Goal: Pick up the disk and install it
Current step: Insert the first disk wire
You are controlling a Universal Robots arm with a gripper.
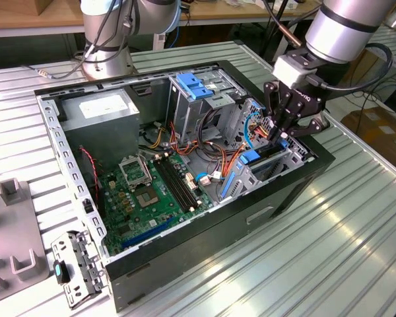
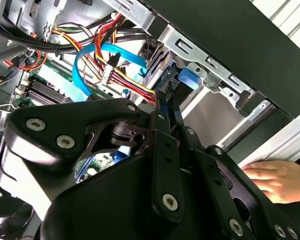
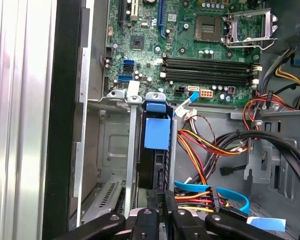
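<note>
Gripper (image 3: 162, 212) fingers look nearly together on the disk's (image 3: 155, 160) edge, which sits upright in the drive cage (image 3: 117, 150). My worry: the blue SATA cable (image 3: 215, 192) and power wires (image 3: 200, 145) beside it could snag.

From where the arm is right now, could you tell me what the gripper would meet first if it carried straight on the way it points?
Most likely the disk. The gripper points down into the drive bay, directly over the disk's black end, below its blue carrier bracket. Its closed fingertips look at or nearly on it, though depth is hard to judge.
</note>
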